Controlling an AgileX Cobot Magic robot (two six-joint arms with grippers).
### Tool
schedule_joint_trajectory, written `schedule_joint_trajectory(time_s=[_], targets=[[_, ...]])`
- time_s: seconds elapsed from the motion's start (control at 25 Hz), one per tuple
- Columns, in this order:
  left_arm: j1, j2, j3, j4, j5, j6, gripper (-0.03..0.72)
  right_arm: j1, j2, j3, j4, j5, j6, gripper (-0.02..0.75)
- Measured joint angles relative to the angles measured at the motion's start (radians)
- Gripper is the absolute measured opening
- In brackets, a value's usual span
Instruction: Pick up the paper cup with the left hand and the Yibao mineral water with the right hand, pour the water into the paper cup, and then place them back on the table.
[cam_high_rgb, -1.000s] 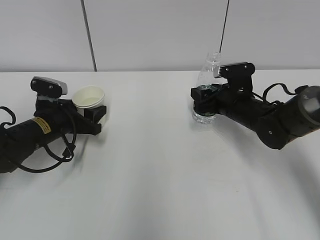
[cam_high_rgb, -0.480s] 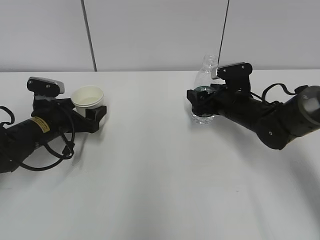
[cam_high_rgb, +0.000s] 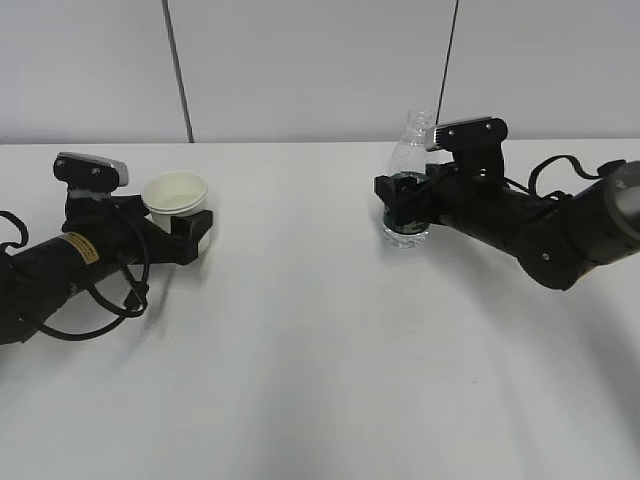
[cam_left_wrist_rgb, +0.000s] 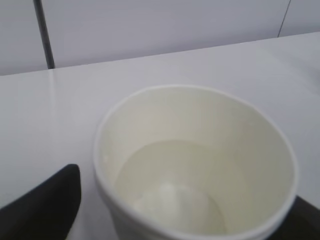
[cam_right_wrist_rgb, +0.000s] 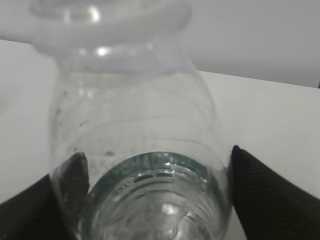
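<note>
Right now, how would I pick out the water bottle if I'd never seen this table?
Start at the white table and look right of its middle. There the right gripper is open around the bottle: clear, uncapped, with a green band, and taller than the cup on the left.

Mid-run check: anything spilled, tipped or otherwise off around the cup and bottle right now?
Nothing stands out. The paper cup sits upright between the left gripper fingers, with water in the bottom. The bottle stands upright in the open right gripper, uncapped. No puddle shows on the table.
</note>
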Motion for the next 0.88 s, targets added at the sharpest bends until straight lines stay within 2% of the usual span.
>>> schedule_joint_trajectory(time_s=[0.88], targets=[[0.001,-0.096,0.0,0.05,0.086,-0.014,0.591,0.0,-0.127,0.0,-0.012,0.112,0.028,0.647]])
